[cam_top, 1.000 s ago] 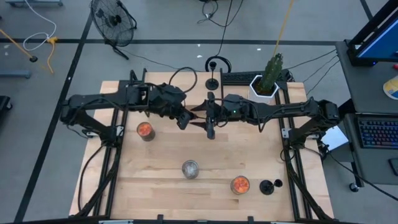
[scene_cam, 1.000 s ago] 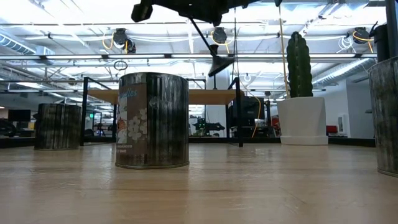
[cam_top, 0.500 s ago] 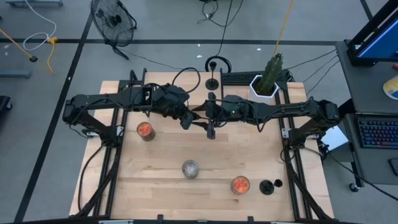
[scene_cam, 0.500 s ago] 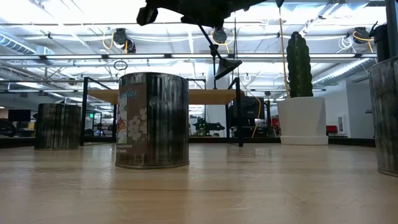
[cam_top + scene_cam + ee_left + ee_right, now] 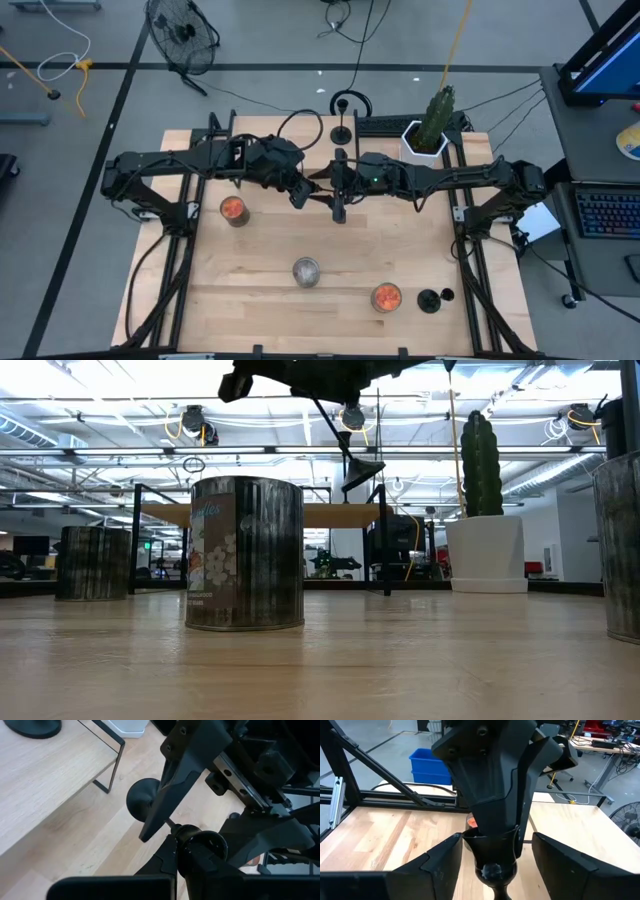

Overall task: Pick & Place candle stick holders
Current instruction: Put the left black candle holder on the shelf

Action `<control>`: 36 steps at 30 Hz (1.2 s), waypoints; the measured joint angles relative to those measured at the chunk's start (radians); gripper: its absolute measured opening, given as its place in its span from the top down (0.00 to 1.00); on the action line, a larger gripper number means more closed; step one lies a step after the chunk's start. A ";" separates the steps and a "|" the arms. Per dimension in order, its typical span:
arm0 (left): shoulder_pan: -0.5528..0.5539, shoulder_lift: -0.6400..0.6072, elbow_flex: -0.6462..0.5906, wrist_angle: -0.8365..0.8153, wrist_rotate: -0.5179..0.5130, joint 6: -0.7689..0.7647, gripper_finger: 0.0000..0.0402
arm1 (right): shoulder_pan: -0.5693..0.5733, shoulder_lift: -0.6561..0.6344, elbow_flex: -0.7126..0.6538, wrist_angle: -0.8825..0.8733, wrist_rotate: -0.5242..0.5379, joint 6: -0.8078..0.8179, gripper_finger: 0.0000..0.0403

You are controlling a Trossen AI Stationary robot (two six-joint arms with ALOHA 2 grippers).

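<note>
Lower right of the high view: one black candle stick holder (image 5: 430, 299) on the table (image 5: 250, 310), just beside an orange-filled jar (image 5: 386, 296). Left of that, lower centre: silver can (image 5: 306, 271), standing upright, filling the left-centre of the low view. Second orange-filled jar (image 5: 232, 209) at centre left, under the left arm.

Centre of frame: left gripper (image 5: 300, 192) and right gripper (image 5: 330, 190) meeting tip to tip above the table. Left gripper clenched on the cup end of a second candle stick holder (image 5: 141, 799), carried in the air, stem tilted, disc base pointing away from the left wrist. In the low view, same holder near top centre, well clear of the wood, base lower than cup. Right gripper released, fingers (image 5: 440, 862) spread wide on either side of the cup end, not touching it as far as visible.

Upper centre of the high view: third candle stick holder (image 5: 342, 133), upright at the far table edge. Right of it: cactus (image 5: 438, 108) in a white pot (image 5: 412, 143), on the far edge too.
</note>
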 joint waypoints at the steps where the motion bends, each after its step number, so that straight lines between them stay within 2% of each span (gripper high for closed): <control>1: 0.000 0.000 0.000 0.001 0.000 0.000 0.98 | 0.000 0.000 0.000 0.004 0.000 0.000 0.46; 8: 0.000 0.000 -0.001 0.000 -0.010 0.001 0.98 | 0.000 0.000 0.000 0.016 -0.001 0.011 0.54; 23: 0.004 0.000 -0.001 -0.001 -0.016 0.005 0.98 | 0.000 0.000 -0.001 0.008 -0.005 0.025 0.61; 32: 0.016 -0.002 -0.001 0.004 -0.010 0.011 0.98 | -0.002 0.000 -0.003 -0.005 -0.024 0.027 0.75; 36: 0.016 -0.002 -0.001 0.005 -0.006 0.017 0.98 | -0.002 0.000 -0.003 -0.005 -0.027 0.027 0.77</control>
